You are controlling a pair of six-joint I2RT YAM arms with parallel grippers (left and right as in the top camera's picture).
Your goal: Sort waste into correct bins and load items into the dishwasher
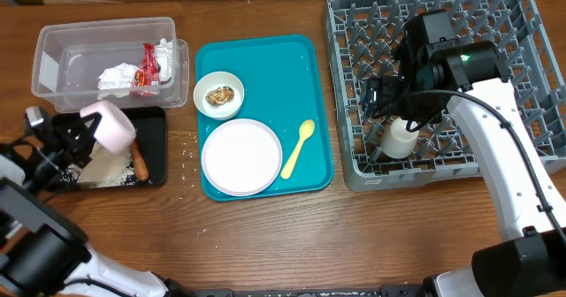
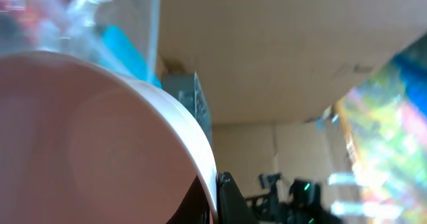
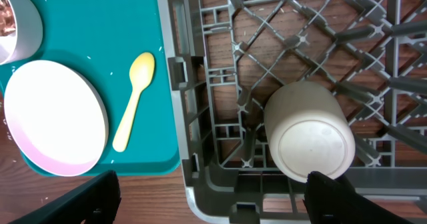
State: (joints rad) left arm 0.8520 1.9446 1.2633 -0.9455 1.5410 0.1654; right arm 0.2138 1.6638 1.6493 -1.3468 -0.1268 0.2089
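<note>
Left tool (image 1: 86,129) clenched on small light pink bowl (image 1: 110,125), tilted over black tray (image 1: 159,142) at worktop's left edge, we judge to tip rice (image 1: 110,171) out | right tool (image 1: 395,110) released over upturned cup (image 1: 400,140) in dish rack (image 1: 531,67), right edge | left-wrist view blurred, we can't see contact

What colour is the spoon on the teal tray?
Pale yellow spoon; right wrist view shows it best.

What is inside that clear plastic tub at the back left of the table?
In the clear plastic tub, a crumpled white napkin and a red wrapper lie toward its right end. Anything beneath them is covered from view.
</note>
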